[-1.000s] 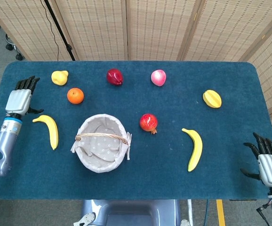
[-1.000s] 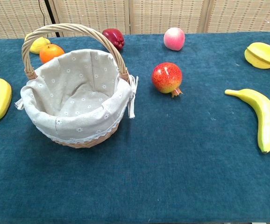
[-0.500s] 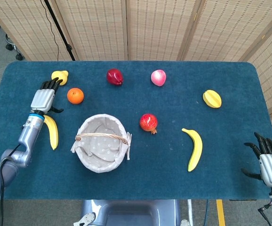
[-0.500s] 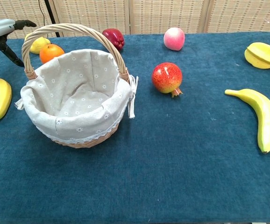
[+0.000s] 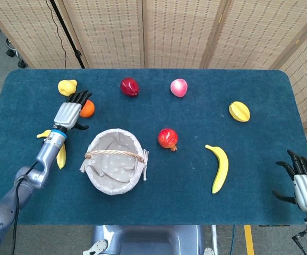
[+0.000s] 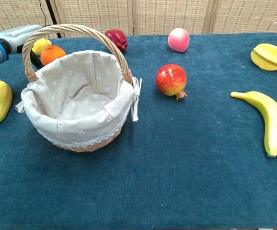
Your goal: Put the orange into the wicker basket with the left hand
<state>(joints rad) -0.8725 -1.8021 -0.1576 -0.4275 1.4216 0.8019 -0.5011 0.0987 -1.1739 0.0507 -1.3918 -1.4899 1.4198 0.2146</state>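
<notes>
The orange [image 5: 88, 109] lies on the blue table left of centre, behind the wicker basket [image 5: 92, 146]. My left hand [image 5: 71, 110] hovers at the orange's left side, its dark fingers spread and reaching over the fruit's edge, with nothing held. In the chest view the orange [image 6: 52, 53] shows behind the basket's handle, and the left hand [image 6: 16, 36] sits just left of it. The cloth-lined basket [image 6: 81, 127] holds nothing. My right hand [image 5: 305, 186] hovers open at the table's front right corner.
A yellow fruit [image 5: 67, 87] lies just behind the left hand. Under the left forearm lies a banana [image 5: 61, 155]. A dark red fruit [image 5: 129, 86], a pink peach [image 5: 179, 87], a starfruit [image 5: 239, 111], a pomegranate [image 5: 168, 138] and a second banana [image 5: 220, 167] are spread to the right.
My left hand has swept right from the table's left edge to the orange's side, its fingers now over the fruit's edge. The right hand and the fruit have not moved.
</notes>
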